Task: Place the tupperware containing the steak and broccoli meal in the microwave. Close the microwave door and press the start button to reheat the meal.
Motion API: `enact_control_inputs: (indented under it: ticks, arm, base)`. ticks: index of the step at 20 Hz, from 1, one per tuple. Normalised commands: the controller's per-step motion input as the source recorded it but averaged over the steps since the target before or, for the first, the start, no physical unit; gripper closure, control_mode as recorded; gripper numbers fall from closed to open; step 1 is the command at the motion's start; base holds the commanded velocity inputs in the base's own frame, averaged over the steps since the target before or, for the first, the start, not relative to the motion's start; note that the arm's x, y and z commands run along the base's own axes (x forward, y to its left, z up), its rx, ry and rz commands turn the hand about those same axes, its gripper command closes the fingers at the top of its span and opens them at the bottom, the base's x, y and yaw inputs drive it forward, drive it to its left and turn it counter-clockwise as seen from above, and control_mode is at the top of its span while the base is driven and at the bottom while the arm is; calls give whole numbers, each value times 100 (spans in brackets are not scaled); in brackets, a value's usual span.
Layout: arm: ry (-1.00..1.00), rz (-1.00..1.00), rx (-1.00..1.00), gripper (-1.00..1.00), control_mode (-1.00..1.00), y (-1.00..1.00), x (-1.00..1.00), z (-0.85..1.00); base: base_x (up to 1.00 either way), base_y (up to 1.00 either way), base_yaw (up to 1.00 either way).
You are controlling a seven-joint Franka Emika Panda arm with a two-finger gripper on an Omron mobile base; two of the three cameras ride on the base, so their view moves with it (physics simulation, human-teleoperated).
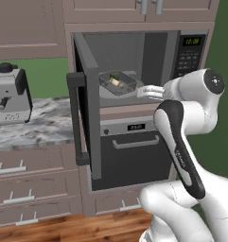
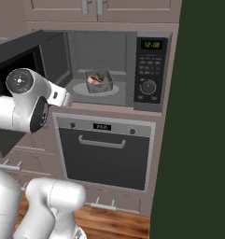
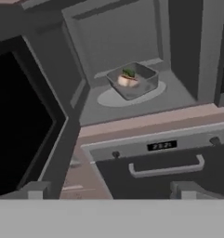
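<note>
The tupperware stands on the round turntable inside the microwave, with the steak and broccoli meal showing as a green floret and a tan chunk. It also appears as the tupperware and the tupperware in the base views. The microwave door is swung wide open to the left, its dark bar handle facing out. My gripper is open and empty. It hangs in front of the cavity at about shelf height, apart from the container. The gripper points towards the opening.
An oven with a horizontal handle sits right under the microwave. A coffee machine stands on the marble counter to the left. The keypad strip with a green display is on the microwave's right. Cabinets hang above, drawers lie below the counter.
</note>
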Motion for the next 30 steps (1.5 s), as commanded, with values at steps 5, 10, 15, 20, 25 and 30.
enact_control_inputs:
  ticks: [5, 10, 15, 20, 25, 30]
  arm:
    - [1, 17, -45, -100, -100, 61, -72, 13]
    - [-1, 11, -43, -100, -100, 39, -99, 1]
    - [-11, 10, -28, -100, -100, 14, -80, 0]
    - [-23, 7, -24, -100, -100, 20, -60, 0]
    - [-16, 1, -24, -100, -100, 43, -35, 5]
    - [-7, 0, -20, -100, -100, 63, -6, 12]
  base:
    - [0, 0, 0]
    - [0, 0, 0]
    - [0, 0, 0]
    - [0, 0, 0]
    - [0, 0, 0]
    - [0, 0, 0]
